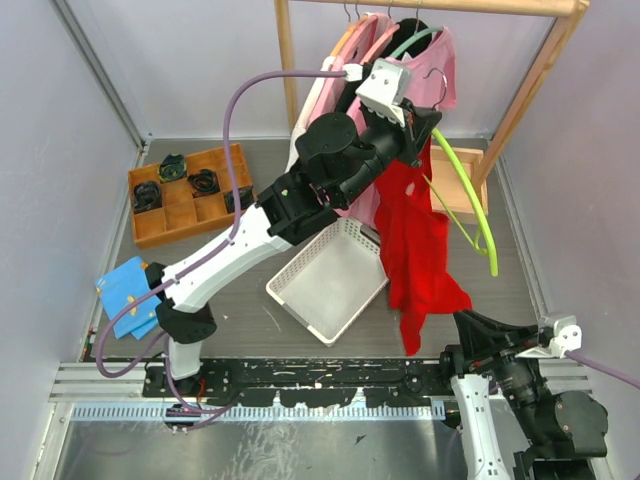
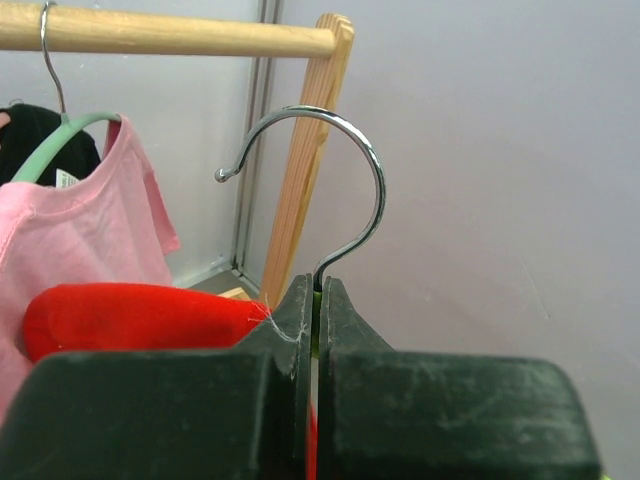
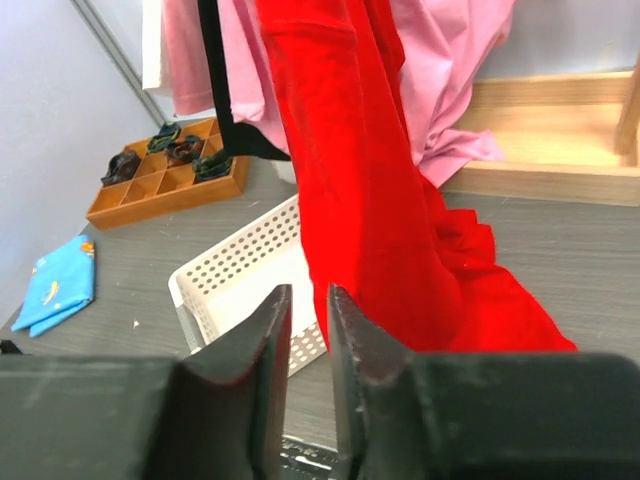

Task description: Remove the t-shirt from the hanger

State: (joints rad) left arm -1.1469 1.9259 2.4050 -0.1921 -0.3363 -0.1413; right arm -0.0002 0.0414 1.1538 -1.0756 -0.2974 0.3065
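Observation:
A red t-shirt (image 1: 420,260) hangs in a long bunch from a lime-green hanger (image 1: 470,205) with a metal hook (image 2: 370,170). The hanger is off the rail, held up in the air. My left gripper (image 1: 418,125) is shut on the hanger's neck just under the hook, seen close up as the left gripper (image 2: 316,295) with red t-shirt (image 2: 130,315) beside it. My right gripper (image 3: 309,300) sits low at the near right, just right of the hanging red t-shirt (image 3: 370,200). Its jaws stand a narrow gap apart with nothing between them.
A white perforated basket (image 1: 330,275) lies under the shirt's left side. A wooden rack (image 1: 290,60) at the back carries a pink shirt (image 1: 440,65) and other garments. A wooden divider tray (image 1: 185,195) and a blue cloth (image 1: 130,290) sit at the left.

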